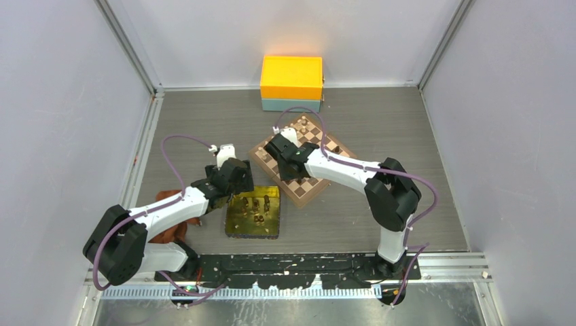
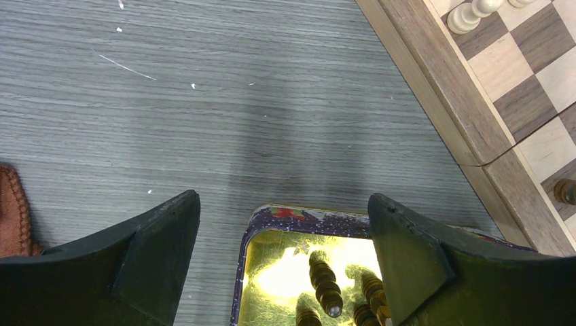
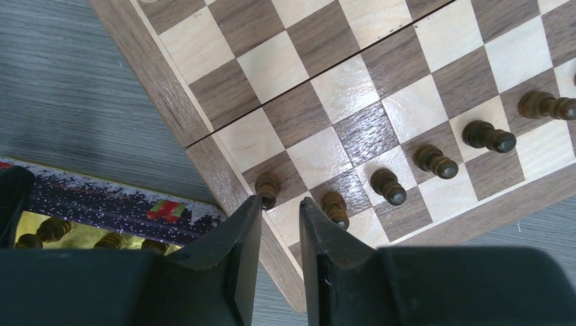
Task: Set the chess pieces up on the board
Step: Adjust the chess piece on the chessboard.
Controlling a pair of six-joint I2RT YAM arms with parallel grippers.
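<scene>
The board [image 1: 319,182] lies tilted at the table's middle. My right gripper [image 1: 286,166] hangs over its near-left edge. In the right wrist view the gripper [image 3: 280,202] has a narrow gap between its jaws and holds nothing. Several dark chess pieces [image 3: 388,185] stand in a row on the board [image 3: 326,81], and one pawn [image 3: 268,189] stands just past my left fingertip. My left gripper [image 1: 239,189] is wide open and empty over the far-left corner of the gold tray [image 2: 306,216]. More dark pieces [image 2: 326,285] lie in that tray.
The gold tray [image 1: 231,227] sits left of the board's near corner. An orange and teal box [image 1: 291,83] stands at the back. A brown pouch [image 1: 170,221] lies under the left arm. Pale chessmen [image 2: 469,13] stand on the board's far side.
</scene>
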